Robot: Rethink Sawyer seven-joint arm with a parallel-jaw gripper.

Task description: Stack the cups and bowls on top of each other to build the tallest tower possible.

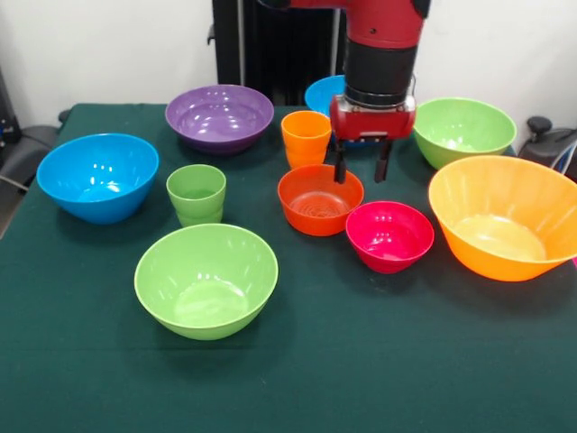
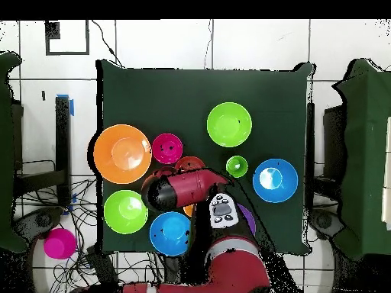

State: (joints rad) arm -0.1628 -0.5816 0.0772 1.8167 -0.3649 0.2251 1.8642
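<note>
A: We see the claw (image 1: 361, 169) hanging from the red and black arm (image 1: 381, 45) over the far rim of the small orange-red bowl (image 1: 319, 199). How do its two dark fingers stand?

B: Spread apart and released — nothing sits between them, and we cannot tell whether their tips touch that rim.

A: And the count on the green-covered bench (image 1: 379, 361)?

B: We count two cups: one orange cup (image 1: 306, 137) just behind the orange-red bowl, and one light green cup (image 1: 196, 194) to its left in the front view. We count eight bowls: the small orange-red one, a small magenta bowl (image 1: 389, 235) just beside it, a large orange bowl (image 1: 506, 216) at the right, a light green bowl (image 1: 206, 280) nearest the camera, a second light green bowl (image 1: 463, 130) at the far right, a blue bowl (image 1: 97, 177) at the left, a second blue bowl (image 1: 324, 94) partly hidden behind the arm, and a purple bowl (image 1: 219, 117) at the far side.

A: Materials and shapes?

B: All are glossy and smooth, like plastic, each standing upright and unstacked — the bowls round and wide, the cups tapered with taller sides. The bench cover looks matte, like cloth.
</note>
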